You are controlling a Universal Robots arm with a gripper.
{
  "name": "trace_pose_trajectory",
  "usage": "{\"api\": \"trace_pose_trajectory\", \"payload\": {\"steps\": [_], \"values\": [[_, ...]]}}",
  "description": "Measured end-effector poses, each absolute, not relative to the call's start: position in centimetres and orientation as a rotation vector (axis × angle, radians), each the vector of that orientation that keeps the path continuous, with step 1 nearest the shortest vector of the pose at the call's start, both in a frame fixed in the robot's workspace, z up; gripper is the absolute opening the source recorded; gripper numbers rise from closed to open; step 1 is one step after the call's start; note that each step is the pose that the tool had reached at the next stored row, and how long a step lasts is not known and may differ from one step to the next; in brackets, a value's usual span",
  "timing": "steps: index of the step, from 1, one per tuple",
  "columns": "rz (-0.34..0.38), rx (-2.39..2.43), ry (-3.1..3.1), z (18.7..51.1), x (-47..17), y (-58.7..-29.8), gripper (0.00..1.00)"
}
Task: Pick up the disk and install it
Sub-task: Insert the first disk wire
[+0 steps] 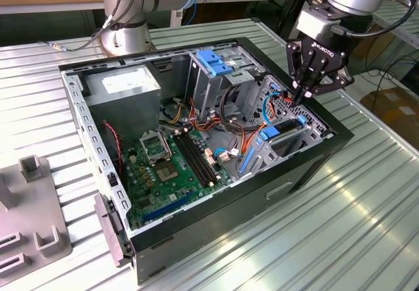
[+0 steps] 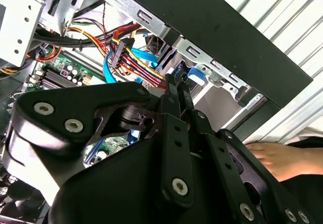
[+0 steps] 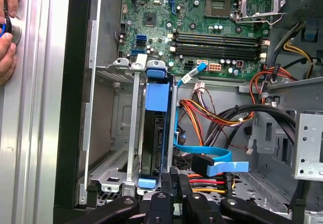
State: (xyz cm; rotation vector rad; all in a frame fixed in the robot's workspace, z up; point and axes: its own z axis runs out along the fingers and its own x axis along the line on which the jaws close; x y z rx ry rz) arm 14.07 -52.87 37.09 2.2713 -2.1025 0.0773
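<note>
— Where's the disk [image 3: 154, 133] sitting right now?

— Edge-on in the metal drive cage [image 3: 128, 148] at the front corner of the open computer case [image 1: 314, 163]; in the exterior view that's about two o'clock from the motherboard [image 1: 173, 166]. Its blue frame [image 3: 155, 97] shows along the top edge.

— And the end effector [image 1: 306, 94]?

— Right above that bay, fingers drawn together, tips at the disk's near blue end in the first wrist view. I can't tell whether they pinch the frame or only touch it.

— How would it handle?

— I'd judge stiff, fairly heavy, shock-sensitive. The plastic frame ends are the sensible hold; smooth metal faces would slip. Cables [image 3: 212, 115] crowd just beside it.
</note>
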Motion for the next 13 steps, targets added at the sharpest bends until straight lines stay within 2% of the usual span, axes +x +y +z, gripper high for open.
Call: {"api": "trace_pose_trajectory", "payload": {"steps": [13], "values": [[0.075, 2.216, -2.159, 36.94, 13.93, -52.87, 0.17]]}}
